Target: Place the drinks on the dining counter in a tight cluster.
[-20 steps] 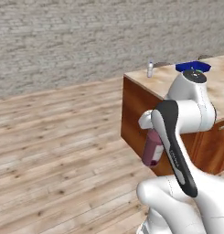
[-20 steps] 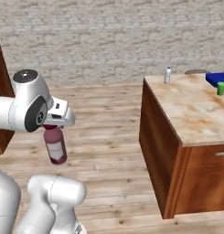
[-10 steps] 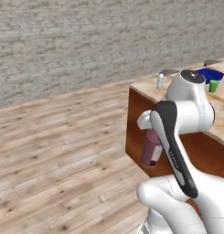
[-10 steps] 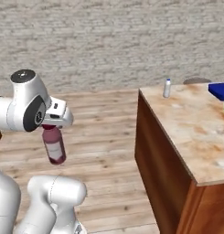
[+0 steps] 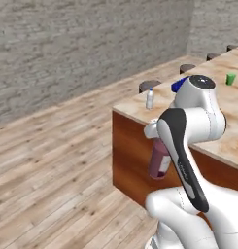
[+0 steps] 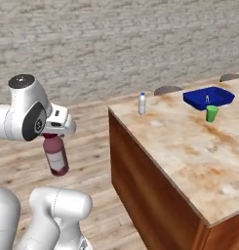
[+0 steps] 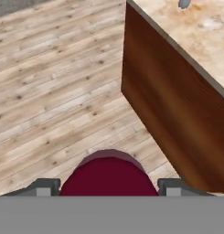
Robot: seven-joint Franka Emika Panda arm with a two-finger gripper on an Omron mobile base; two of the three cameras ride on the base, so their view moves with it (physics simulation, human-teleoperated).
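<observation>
My gripper [image 6: 51, 136] is shut on the neck of the maroon juice bottle [image 6: 55, 155], which hangs upright over the wooden floor, left of the dining counter [image 6: 189, 146]. In the left base view the juice bottle [image 5: 159, 159] shows beside my arm, in front of the counter's wooden end. Its maroon body [image 7: 108, 176] sits between the fingertips in the hand view. The small clear water bottle [image 6: 142, 103] stands near the counter's far left corner; the same water bottle [image 5: 149, 98] also appears in the left base view. The wine bottle is out of view.
A blue bowl-like dish [image 6: 209, 97] and a small green cup [image 6: 211, 113] sit on the marbled top. Another green cup [image 5: 230, 79] stands farther along. Bar stools [image 5: 149, 86] line the far side. Open wooden floor [image 5: 57, 160] stretches left toward a grey brick wall.
The whole scene has shifted as the base drove: the counter now looks larger and closer in both base views. The juice bottle stays held in the same pose beside the arm.
</observation>
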